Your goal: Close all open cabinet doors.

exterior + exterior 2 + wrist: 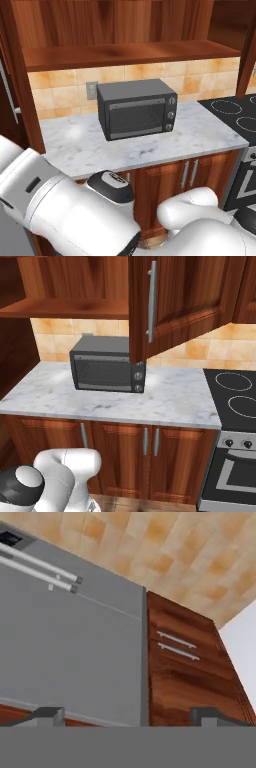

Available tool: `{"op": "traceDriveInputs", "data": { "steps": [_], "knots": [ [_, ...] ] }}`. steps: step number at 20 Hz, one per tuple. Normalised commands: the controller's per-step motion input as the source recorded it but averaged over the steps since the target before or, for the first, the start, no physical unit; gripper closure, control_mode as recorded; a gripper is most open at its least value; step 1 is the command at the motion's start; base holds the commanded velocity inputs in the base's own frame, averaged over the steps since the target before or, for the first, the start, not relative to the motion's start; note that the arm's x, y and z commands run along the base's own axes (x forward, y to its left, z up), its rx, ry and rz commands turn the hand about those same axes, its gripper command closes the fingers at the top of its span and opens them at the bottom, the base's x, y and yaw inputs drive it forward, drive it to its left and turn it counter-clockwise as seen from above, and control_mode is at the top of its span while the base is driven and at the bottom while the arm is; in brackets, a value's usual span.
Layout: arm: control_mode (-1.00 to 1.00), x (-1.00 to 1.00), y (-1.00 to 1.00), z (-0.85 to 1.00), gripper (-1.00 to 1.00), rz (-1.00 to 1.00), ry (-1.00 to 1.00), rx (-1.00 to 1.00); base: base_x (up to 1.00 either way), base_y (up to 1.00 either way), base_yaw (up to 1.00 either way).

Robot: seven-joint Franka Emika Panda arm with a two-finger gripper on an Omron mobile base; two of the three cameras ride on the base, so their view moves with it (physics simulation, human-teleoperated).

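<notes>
Fingers [128, 716] spread wide, holding nothing. Two cabinet doors hang open above the table [170, 396], one at one o'clock from the microwave [107, 371].

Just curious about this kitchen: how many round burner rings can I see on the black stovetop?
2 in the right base view: one ring at the back, one nearer the front, both on the stovetop right of the marble counter. More may lie beyond the picture's edge.

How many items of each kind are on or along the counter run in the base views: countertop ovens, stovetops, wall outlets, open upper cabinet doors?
Toaster oven: 1
Stovetop: 1
Wall outlet: 1
Open upper cabinet doors: 2
Total: 5
</notes>
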Motion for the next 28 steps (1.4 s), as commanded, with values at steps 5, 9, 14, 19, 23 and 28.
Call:
{"op": "traceDriveInputs", "data": {
  "steps": [5,9,14,19,23,28],
  "knots": [
    [-1.0,0.24,0.07,-0.02,-1.0,-0.2,0.0,0.0,0.0,0.0,0.0],
    [-1.0,0.43,0.0,-0.04,-1.0,-0.13,0.0,0.04,0.0,0.0,0.0],
    [-1.0,0.44,0.0,-0.13,-1.0,-0.18,0.01,0.01,0.0,0.0,0.0],
    [-1.0,0.36,0.0,-0.15,-1.0,-0.18,0.0,0.0,0.0,0.0,0.0],
    [-1.0,0.21,0.0,-0.03,-1.0,-0.16,0.02,0.0,0.0,0.0,0.0],
    [-1.0,0.16,-0.01,0.0,-1.0,-0.09,0.0,0.01,0.0,0.0,0.0]
  ]
}}
